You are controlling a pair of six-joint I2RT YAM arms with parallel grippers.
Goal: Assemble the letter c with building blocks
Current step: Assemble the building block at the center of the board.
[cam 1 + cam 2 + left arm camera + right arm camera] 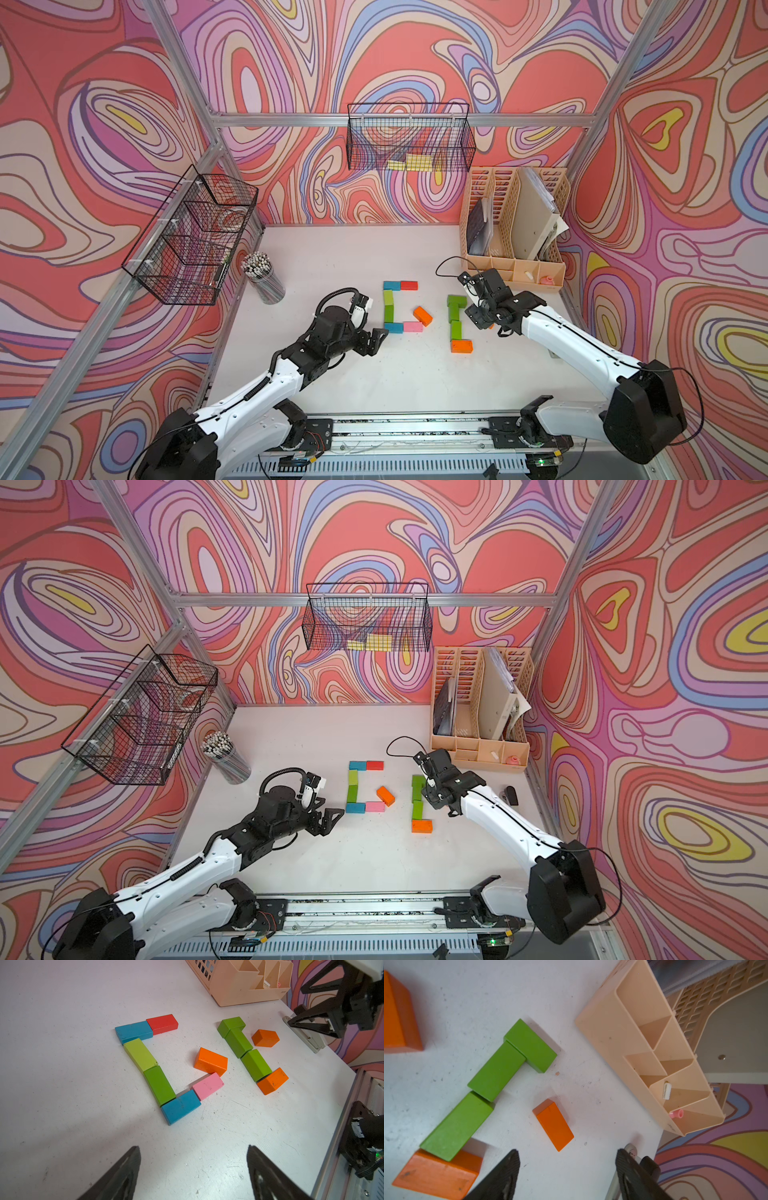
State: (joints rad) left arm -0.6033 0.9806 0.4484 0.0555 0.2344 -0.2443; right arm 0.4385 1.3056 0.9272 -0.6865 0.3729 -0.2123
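Observation:
Building blocks lie on the white table in two groups. One group has blue (392,285), red (409,285), light green (388,298), green (389,313), blue (393,328) and pink (412,326) blocks in a C outline, with an orange block (422,316) askew inside it. To its right, three green blocks (455,314) run in a line, the nearest touching an orange block (461,346). A small orange block (553,1124) lies just ahead of my right gripper (568,1151), which is open and empty. My left gripper (192,1148) is open and empty, left of the near blue block.
A beige desk organiser (515,266) stands at the back right, and a stapler (512,796) lies by the right edge. A jar of pencils (264,278) stands at the left. Wire baskets hang on the left wall (195,237) and back wall (409,137).

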